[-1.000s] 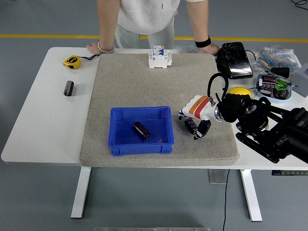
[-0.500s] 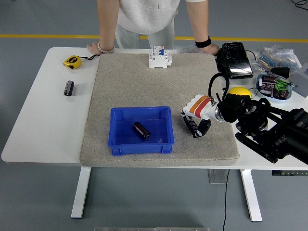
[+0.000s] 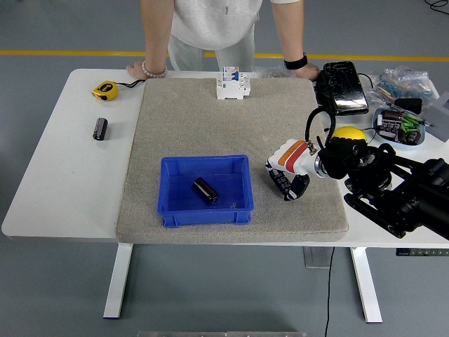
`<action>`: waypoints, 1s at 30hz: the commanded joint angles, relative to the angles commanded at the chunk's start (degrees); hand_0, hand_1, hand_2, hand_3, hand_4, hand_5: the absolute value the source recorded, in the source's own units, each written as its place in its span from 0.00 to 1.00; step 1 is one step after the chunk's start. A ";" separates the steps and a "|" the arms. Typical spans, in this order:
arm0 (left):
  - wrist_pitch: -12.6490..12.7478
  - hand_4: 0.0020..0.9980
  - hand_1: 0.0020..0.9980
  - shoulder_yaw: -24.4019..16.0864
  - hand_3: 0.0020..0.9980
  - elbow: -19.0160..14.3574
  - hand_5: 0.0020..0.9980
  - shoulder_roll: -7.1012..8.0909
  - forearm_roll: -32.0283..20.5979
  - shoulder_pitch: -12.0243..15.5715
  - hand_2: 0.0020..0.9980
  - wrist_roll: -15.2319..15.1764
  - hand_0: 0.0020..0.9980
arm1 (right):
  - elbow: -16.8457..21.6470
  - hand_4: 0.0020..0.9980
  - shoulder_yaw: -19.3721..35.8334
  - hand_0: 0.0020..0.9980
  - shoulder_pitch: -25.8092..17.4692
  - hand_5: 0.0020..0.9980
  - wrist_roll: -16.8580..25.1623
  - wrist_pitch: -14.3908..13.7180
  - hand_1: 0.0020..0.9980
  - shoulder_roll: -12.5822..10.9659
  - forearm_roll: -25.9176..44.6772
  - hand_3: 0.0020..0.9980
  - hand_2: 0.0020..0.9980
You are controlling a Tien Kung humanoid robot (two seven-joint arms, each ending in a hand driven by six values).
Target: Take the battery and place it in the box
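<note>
I am counting three dark cylindrical batteries: one lying inside the blue box (image 3: 205,189), one (image 3: 283,184) sitting in the curled fingers of the right hand (image 3: 289,168), and one (image 3: 100,128) lying on the bare white table (image 3: 56,175) at the left. I am seeing one blue box (image 3: 168,210), one grey mat (image 3: 210,126), one yellow tape measure (image 3: 104,90) and one white circuit breaker (image 3: 233,84) at the mat's far edge. I am making out one robot hand, with one person (image 3: 210,28) leaning two hands on the far edge. At the right I am counting one black device (image 3: 342,87), one yellow round object (image 3: 349,132) and one small dish (image 3: 398,126) of parts too small for counting.
</note>
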 joint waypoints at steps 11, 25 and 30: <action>-0.03 0.75 0.70 -0.38 0.73 0.10 0.51 0.14 0.46 0.23 0.80 0.08 0.74 | 1.58 0.81 2.09 0.48 0.59 0.20 -0.01 0.56 0.47 -1.17 -0.68 0.50 0.50; 0.09 0.75 0.70 -0.90 0.73 0.17 0.51 0.34 1.11 0.65 0.80 0.22 0.74 | 9.18 0.81 8.85 0.49 0.96 0.20 -0.74 1.73 0.47 -1.87 -1.99 0.50 0.50; 0.10 0.75 0.70 -0.99 0.73 0.17 0.51 0.36 1.26 0.72 0.80 0.27 0.74 | 12.62 0.81 9.71 0.50 0.96 0.20 -1.33 2.32 0.47 -1.09 -1.82 0.50 0.50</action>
